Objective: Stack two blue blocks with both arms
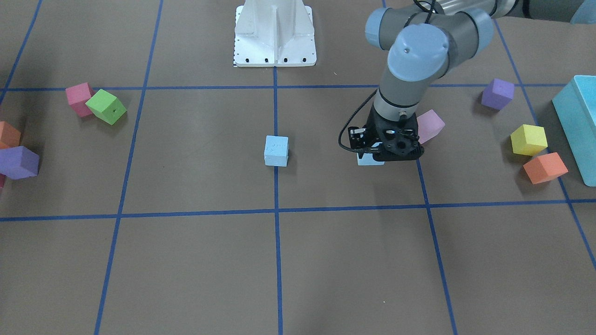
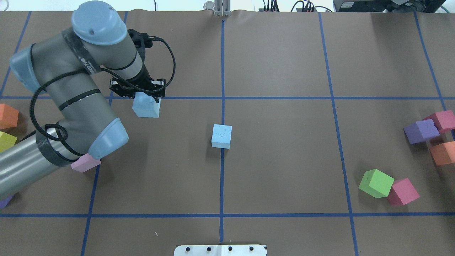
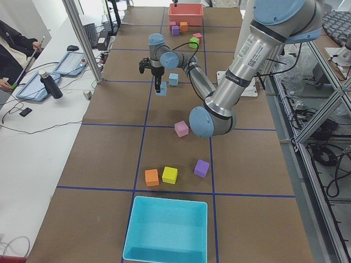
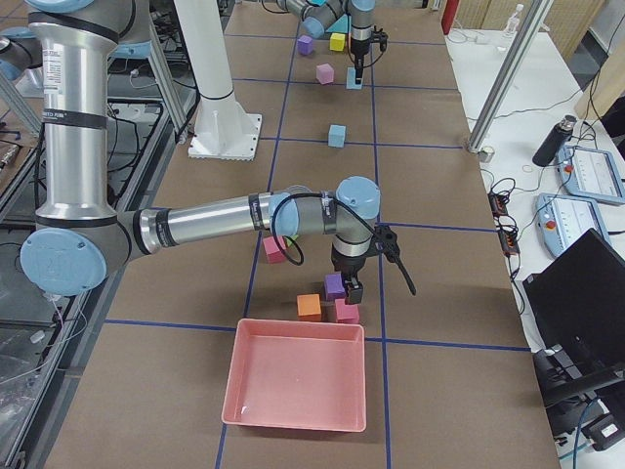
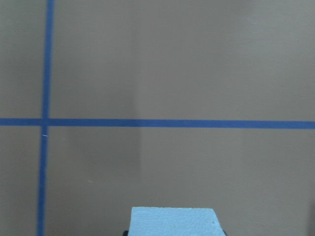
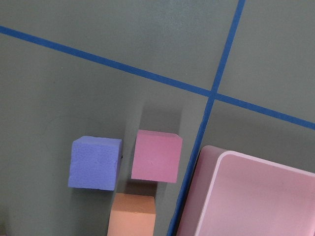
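My left gripper is shut on one light blue block and holds it a little above the table, left of centre in the overhead view. In the front view the gripper hides most of that block. In the left wrist view the block sits at the bottom edge. The other blue block rests on the table's centre line, also in the front view. My right gripper hovers over a cluster of cubes near the pink tray; it is open.
A pink cube, purple cube, yellow cube, orange cube and teal box lie near the left arm. Green, magenta, purple and orange cubes and a pink tray lie at the right end.
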Controlling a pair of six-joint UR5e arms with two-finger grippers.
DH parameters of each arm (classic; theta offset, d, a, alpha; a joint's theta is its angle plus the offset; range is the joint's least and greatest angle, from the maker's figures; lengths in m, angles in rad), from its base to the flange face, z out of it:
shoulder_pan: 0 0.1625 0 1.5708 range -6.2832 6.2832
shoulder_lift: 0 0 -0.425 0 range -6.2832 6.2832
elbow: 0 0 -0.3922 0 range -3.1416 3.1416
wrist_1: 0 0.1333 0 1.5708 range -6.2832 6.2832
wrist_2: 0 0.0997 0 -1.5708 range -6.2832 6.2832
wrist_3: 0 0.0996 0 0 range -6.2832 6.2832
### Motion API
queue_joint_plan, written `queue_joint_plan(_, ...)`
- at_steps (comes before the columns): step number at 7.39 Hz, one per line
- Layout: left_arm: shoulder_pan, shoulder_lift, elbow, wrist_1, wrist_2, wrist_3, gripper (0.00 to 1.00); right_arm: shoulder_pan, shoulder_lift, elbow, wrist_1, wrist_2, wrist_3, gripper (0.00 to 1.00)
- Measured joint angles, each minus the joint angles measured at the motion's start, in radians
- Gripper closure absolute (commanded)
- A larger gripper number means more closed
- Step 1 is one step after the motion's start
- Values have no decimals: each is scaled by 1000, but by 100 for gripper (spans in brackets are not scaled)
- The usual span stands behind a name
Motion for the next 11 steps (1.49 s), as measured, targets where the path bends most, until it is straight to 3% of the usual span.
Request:
queue_joint_plan(3, 114, -122, 20, 5, 38, -58, 100, 1, -3, 0, 0, 0, 0, 0)
queue_joint_plan(6, 185, -227, 134, -16, 99, -91, 100, 1, -22, 0, 0, 0, 0, 0)
queue_joint_plan(11, 234, -257, 222, -74, 144, -92, 100, 1, -30, -1, 0, 0, 3, 0)
